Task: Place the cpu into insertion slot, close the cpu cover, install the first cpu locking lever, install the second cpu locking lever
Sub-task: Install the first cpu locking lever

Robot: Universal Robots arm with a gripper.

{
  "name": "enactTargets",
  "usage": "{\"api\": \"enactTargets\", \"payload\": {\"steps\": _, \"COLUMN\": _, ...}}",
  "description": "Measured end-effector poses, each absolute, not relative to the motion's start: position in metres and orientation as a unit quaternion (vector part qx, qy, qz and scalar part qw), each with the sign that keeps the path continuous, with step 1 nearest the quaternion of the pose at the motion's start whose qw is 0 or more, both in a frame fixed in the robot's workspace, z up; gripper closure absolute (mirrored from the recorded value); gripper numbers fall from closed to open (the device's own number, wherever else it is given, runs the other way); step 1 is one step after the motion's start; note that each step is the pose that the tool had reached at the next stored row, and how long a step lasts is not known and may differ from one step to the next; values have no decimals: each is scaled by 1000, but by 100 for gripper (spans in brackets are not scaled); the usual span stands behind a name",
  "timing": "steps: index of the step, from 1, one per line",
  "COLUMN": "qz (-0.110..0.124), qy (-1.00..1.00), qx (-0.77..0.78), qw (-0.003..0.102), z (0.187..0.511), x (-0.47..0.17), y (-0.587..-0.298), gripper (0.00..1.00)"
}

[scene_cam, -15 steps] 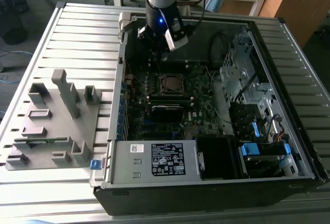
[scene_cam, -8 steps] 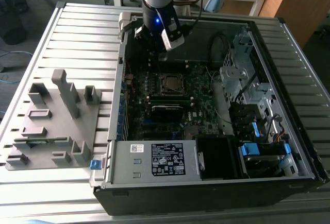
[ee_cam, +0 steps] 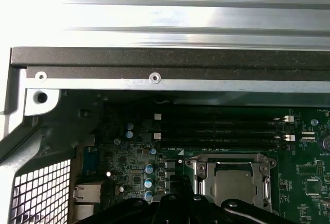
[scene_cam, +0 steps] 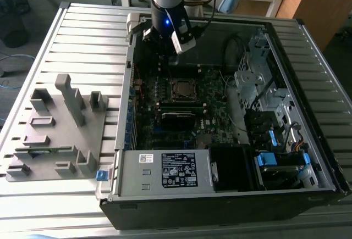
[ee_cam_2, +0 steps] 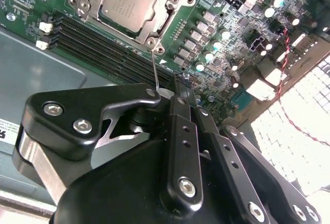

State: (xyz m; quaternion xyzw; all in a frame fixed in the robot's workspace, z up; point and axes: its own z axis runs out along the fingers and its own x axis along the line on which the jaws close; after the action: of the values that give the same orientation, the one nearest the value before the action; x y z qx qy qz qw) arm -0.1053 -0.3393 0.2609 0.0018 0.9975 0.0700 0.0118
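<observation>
Currently | cpu seated in insertion slot, cpu cover down | claw pinched together, apparently empty, beside thin locking lever | lever likely stiff, springy, slippery: grip free end

Case interior dim under soft room light — glare whitens the metal ledge in the first wrist view.
</observation>
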Motion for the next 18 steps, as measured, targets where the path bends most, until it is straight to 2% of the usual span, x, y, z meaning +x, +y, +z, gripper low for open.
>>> {"api": "enactTargets", "payload": {"steps": 18, "qz": 72, "qy": 997, "qx": 2, "qw": 12, "z": 261, "x": -112, "y": -339, "gripper": 89}}
